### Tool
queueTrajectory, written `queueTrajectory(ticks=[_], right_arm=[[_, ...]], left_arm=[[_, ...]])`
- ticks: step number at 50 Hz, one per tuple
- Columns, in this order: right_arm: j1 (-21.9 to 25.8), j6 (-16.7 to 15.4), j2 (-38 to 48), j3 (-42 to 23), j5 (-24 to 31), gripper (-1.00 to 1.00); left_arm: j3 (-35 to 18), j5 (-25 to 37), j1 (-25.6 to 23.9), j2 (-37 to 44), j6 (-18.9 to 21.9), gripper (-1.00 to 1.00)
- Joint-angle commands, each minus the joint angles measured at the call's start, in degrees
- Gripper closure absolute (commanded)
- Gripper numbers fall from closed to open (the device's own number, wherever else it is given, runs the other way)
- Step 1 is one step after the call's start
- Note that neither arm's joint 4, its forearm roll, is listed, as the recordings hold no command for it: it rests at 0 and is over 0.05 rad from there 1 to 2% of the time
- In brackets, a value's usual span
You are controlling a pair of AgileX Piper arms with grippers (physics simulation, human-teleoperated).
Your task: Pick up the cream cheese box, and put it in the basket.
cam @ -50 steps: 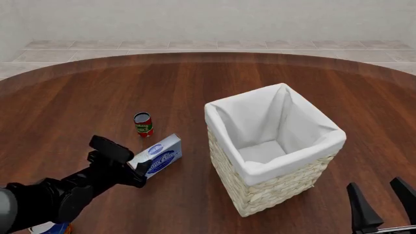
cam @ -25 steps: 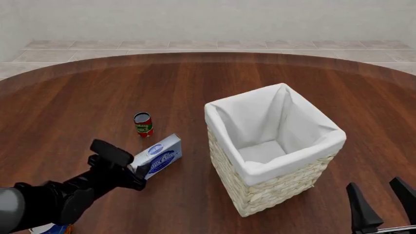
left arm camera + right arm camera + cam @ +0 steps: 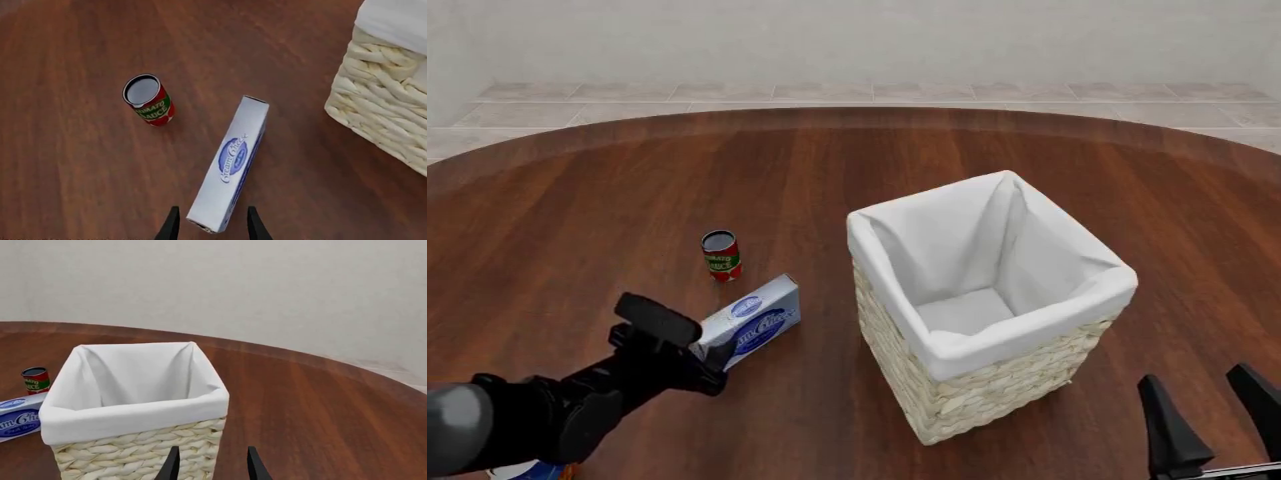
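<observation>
We are at the reaching step: our left hand (image 3: 211, 226) is spread, its fingers straddling the near end of the cream cheese box (image 3: 229, 184), which lies on the table (image 3: 587, 200) just beside the basket (image 3: 988, 318). Next it must clench, lift, and clear the tall rim.

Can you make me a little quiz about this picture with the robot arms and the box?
1. True or false: the cream cheese box is already inside the basket.
2. Which stands closest to the box? A) the tomato sauce can B) a banana C) a cup
3. Fill in: the left gripper has one finger on each ____ of the box's near end.

Key:
1. False. The box lies on the table, left of the basket.
2. A.
3. Side. The fingers straddle it, open; the right gripper is open too, facing the basket.
</observation>
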Motion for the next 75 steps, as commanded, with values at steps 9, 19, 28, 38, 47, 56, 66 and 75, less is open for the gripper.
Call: queueTrajectory(ticks=[9, 19, 28, 38, 47, 56, 66, 75], right_arm=[[0.0, -0.1, 0.0, 0.0, 0.0, -1.0], [0.0, -0.1, 0.0, 0.0, 0.0, -1.0], [0.0, -0.1, 0.0, 0.0, 0.0, -1.0], [0.2, -0.2, 0.0, 0.0, 0.0, -1.0], [0.2, -0.2, 0.1, 0.0, 0.0, -1.0], [0.2, -0.3, 0.0, 0.0, 0.0, -1.0], [0.1, -0.3, 0.0, 0.0, 0.0, -1.0], [0.2, -0.3, 0.0, 0.0, 0.0, -1.0]], left_arm=[[0.1, -2.4, -0.1, 2.5, -0.4, -1.0], [-0.1, -3.7, -0.3, 4.2, -0.4, -1.0], [-0.2, -4.3, -0.5, 5.3, -0.2, -1.0], [-0.5, -4.7, -0.2, 5.8, 0.1, -1.0], [-1.0, -4.4, -0.1, 6.0, 0.3, -1.0], [-0.7, -5.0, -0.3, 6.0, 0.6, -1.0], [-0.3, -5.7, -0.7, 5.5, 1.9, 1.0], [0.3, -5.2, -1.4, 4.3, 1.6, 1.0]])
